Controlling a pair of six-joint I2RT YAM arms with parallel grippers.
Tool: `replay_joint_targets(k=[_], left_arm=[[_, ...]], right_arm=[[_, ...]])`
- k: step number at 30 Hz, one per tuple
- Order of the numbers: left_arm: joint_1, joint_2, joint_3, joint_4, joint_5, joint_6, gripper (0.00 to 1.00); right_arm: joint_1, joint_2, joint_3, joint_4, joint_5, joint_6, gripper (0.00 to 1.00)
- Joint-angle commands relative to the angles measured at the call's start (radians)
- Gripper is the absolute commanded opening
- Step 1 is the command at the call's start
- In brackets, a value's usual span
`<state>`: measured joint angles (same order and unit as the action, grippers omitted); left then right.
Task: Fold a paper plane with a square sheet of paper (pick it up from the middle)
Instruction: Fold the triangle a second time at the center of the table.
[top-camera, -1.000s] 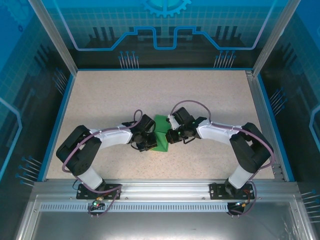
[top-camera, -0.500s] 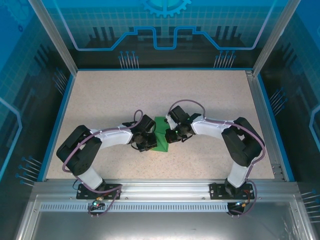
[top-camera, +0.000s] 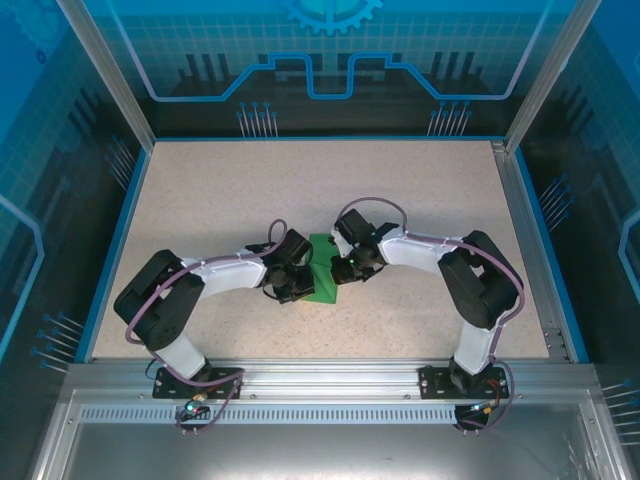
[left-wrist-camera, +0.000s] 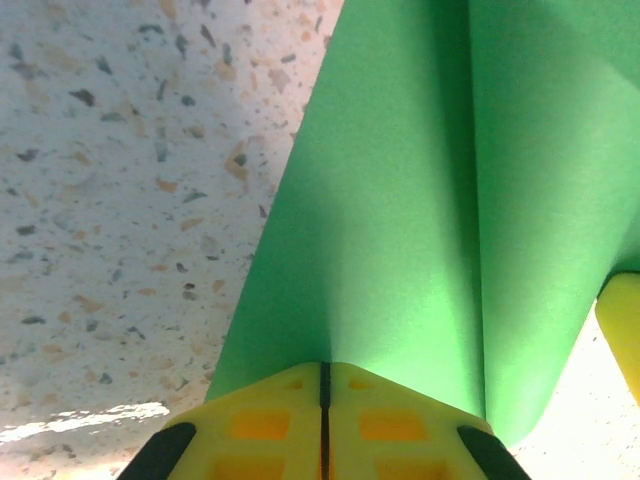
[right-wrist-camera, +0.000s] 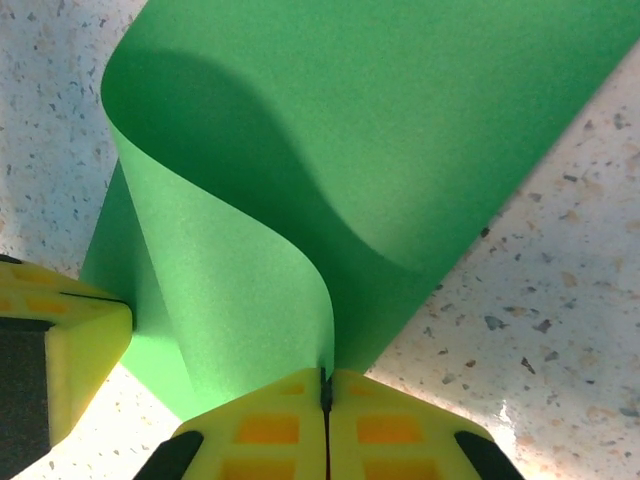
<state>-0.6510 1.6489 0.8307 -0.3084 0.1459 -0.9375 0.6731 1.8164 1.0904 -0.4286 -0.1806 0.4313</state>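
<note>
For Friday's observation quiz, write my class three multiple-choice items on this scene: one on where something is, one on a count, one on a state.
1. Where is the green paper? A. on the table, between the left gripper and the right gripper; B. at the far left corner; C. hanging off the near edge.
2. How many grippers pinch it? A. none; B. one; C. two.
3. The paper at the right gripper is: A. flat; B. arched upward; C. torn apart.
Answers: 1 A, the top view shows it between the wrists; 2 C, each wrist view shows shut fingers on an edge; 3 B, the sheet curves up to the fingers.
</note>
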Motion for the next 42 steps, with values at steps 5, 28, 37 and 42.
replay_joint_targets(k=[5,28,37,42], left_arm=[[-0.012,0.034,0.016,-0.044,-0.020,0.009,0.10],[-0.013,0.038,0.020,-0.055,-0.028,0.014,0.10],[-0.014,0.037,0.022,-0.058,-0.029,0.014,0.10],[-0.014,0.040,0.024,-0.060,-0.028,0.014,0.10]], right_arm=[[-0.015,0.031,0.038,-0.048,0.018,-0.019,0.06],[-0.020,0.057,0.078,-0.079,0.038,-0.026,0.07],[-0.019,0.058,0.077,-0.092,0.060,-0.010,0.07],[-0.019,0.057,0.078,-0.089,0.059,-0.008,0.07]])
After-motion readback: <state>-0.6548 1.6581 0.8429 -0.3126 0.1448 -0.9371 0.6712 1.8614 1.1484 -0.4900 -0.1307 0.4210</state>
